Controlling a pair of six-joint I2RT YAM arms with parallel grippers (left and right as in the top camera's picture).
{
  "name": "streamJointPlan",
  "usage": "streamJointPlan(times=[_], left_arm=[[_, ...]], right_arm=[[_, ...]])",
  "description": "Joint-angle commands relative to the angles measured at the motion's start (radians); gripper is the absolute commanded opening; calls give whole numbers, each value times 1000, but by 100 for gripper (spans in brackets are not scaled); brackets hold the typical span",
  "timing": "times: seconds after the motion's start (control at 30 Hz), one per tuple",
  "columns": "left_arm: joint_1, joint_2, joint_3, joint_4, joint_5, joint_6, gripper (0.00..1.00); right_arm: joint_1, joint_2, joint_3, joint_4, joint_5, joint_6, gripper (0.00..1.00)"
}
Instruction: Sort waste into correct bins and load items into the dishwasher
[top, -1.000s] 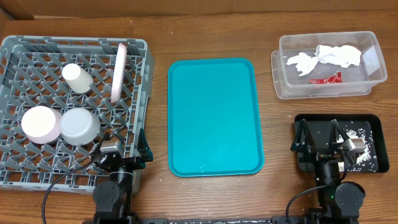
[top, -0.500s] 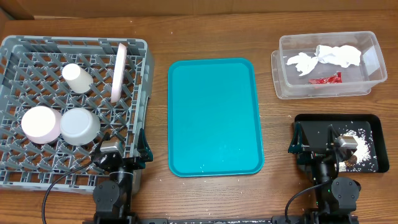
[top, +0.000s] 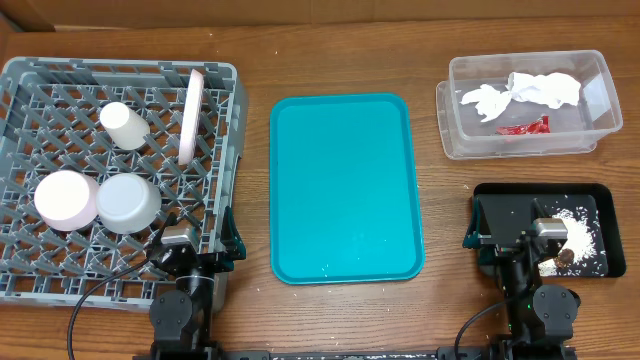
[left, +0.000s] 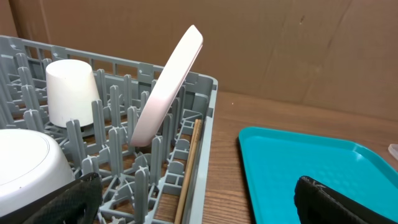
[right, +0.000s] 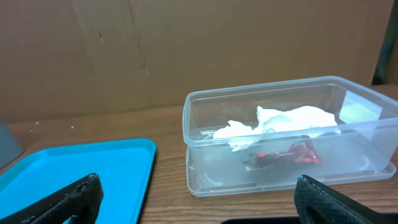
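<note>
Left end effector (top: 197, 243): jaws spread wide, nothing between them, sitting at the near right corner of the grey dish rack (top: 20, 270). Right end effector (top: 510, 232): also wide and empty, over the left part of the black tray (top: 600, 190). Rack contents, from the overhead view: white cup (top: 124, 125) toward the far side; pink-white plate (top: 189, 115) standing on edge to its right and leaning between the pegs (the left wrist view shows the tilt clearly); pink bowl (top: 66, 198) and grey-white bowl (top: 128, 203) side by side and touching in the near left part, both looking mouth-down. The teal tray (top: 345, 185) lies flat on the worktop (top: 440, 60) between the rack and the two bins. The clear tub (top: 455, 135) stands at the far right and holds the crumpled tissue (top: 530, 90), with the red-and-white wrapper (top: 525, 127) just beside it on the near side; the right wrist view shows both through the tub wall. In the black tray, rice grains (top: 575, 225) are scattered over the right half, with a small brown lump (top: 566, 257) at their near edge, beside my right fingers.
</note>
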Motion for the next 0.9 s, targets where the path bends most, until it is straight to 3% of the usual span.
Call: streamJointPlan(times=[0.0, 0.87], left_arm=[[-6, -9, -3, 3, -9, 2, 100], [-6, -9, -3, 3, -9, 2, 100]], right_arm=[[6, -10, -11, 4, 5, -10, 100], [6, -10, -11, 6, 1, 10, 100]])
